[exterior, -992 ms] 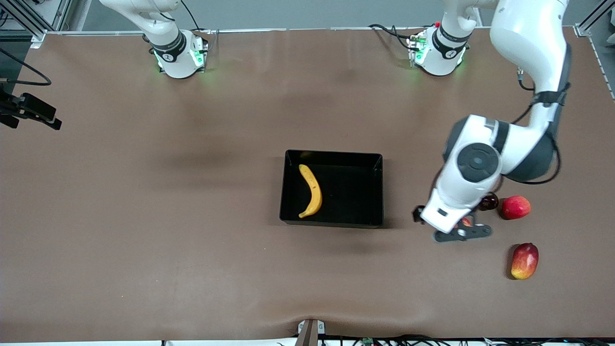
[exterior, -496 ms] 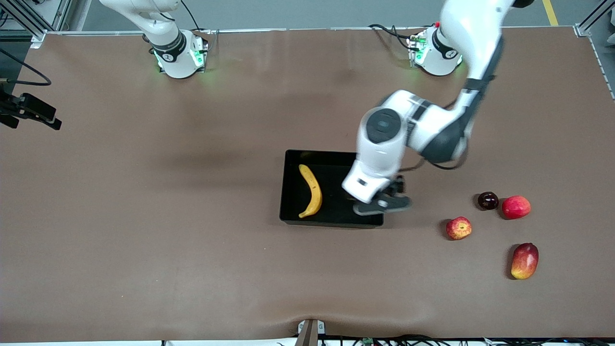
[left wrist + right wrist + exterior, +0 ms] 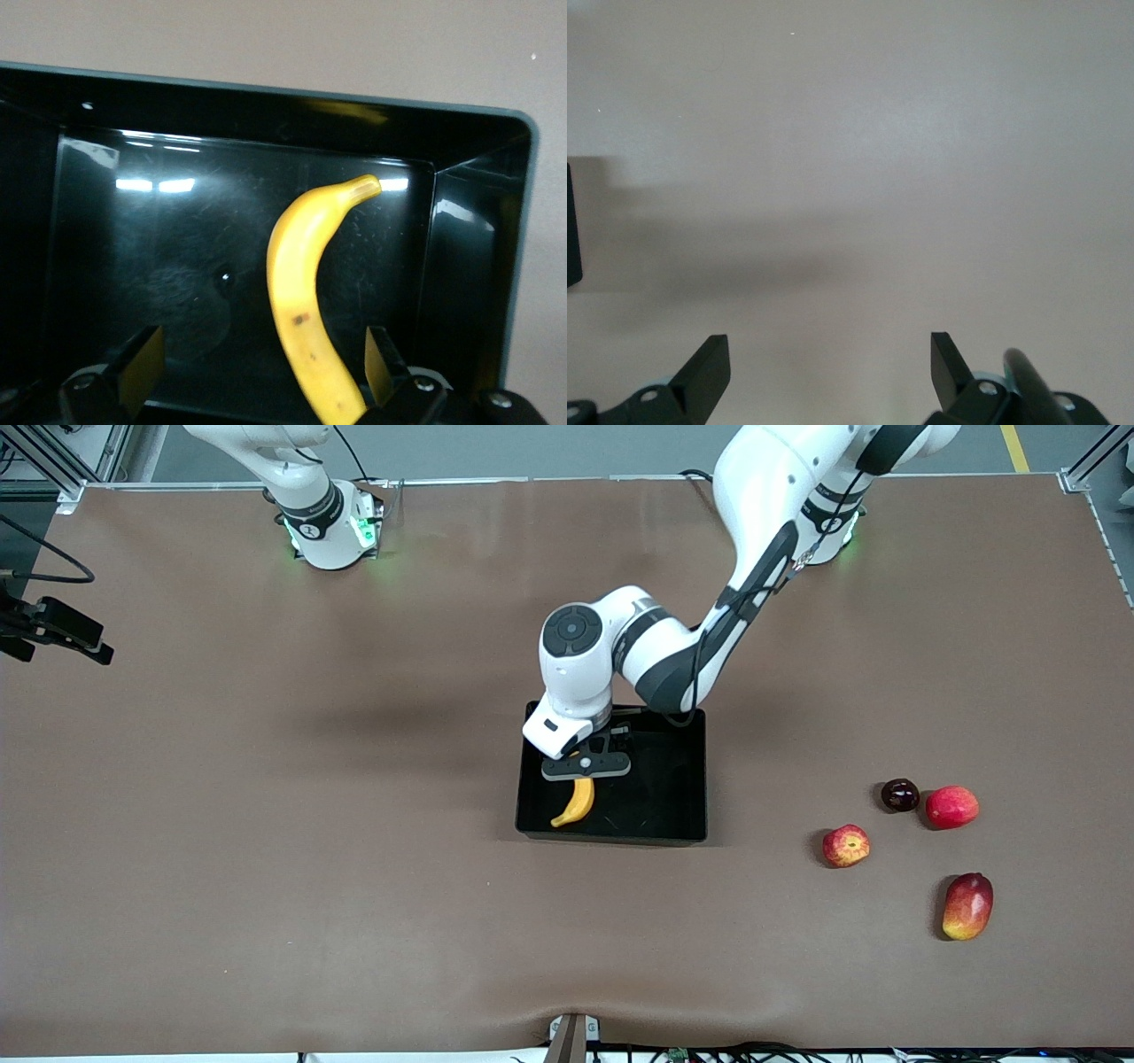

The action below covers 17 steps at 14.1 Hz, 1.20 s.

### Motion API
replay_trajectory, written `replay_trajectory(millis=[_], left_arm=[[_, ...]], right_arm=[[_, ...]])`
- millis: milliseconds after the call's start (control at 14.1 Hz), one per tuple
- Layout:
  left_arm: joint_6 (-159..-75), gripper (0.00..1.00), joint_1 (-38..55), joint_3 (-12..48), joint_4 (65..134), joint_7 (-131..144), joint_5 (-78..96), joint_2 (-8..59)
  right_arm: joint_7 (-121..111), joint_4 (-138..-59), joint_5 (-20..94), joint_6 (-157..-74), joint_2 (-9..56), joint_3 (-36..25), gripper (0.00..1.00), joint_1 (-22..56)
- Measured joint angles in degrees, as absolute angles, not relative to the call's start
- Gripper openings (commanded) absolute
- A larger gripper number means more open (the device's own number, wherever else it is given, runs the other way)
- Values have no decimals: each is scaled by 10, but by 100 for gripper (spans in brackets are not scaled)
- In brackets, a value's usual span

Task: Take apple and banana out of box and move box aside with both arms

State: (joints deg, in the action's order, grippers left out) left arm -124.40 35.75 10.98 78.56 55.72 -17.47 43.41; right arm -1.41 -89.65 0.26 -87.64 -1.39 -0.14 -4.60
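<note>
Banana pickup pending, left end effector [image 3: 586, 767] spread wide above the black box [image 3: 682, 815].

From the wrist view I see the banana [image 3: 306, 292] lying on the box floor directly under my left end effector, running lengthwise between the two open fingers [image 3: 140, 365] and closer to one of them, so I judge a straight descent could land that finger on the fruit or let the curved body roll out as I pinch. The box wall [image 3: 474, 266] stands just beside the banana; drifting that way could catch the rim and drag the box. The apple [image 3: 846, 845] already sits on the table [image 3: 266, 868] well off toward the left arm's end, among other fruit. The right end effector [image 3: 830, 372] waits, spread and empty, over bare table.
</note>
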Motion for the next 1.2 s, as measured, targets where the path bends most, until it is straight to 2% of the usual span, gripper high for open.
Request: replay_trajectory(millis=[567, 638, 780, 921, 1205], left_arm=[[-1352, 100, 357, 108, 783, 554, -175, 522], [-1360, 94, 357, 108, 783, 553, -175, 528], [-1367, 50, 357, 108, 782, 553, -175, 535], [-1373, 0, 357, 108, 782, 553, -175, 538], [-1380, 0, 357, 109, 772, 553, -175, 538]], right_arm=[[-14, -897, 3, -876, -6, -2, 100, -52], [-14, -897, 3, -876, -2, -2, 100, -59], [-15, -897, 3, -876, 5, -2, 100, -66], [-15, -897, 3, -875, 18, -2, 100, -67], [-18, -898, 3, -881, 70, 0, 100, -68]])
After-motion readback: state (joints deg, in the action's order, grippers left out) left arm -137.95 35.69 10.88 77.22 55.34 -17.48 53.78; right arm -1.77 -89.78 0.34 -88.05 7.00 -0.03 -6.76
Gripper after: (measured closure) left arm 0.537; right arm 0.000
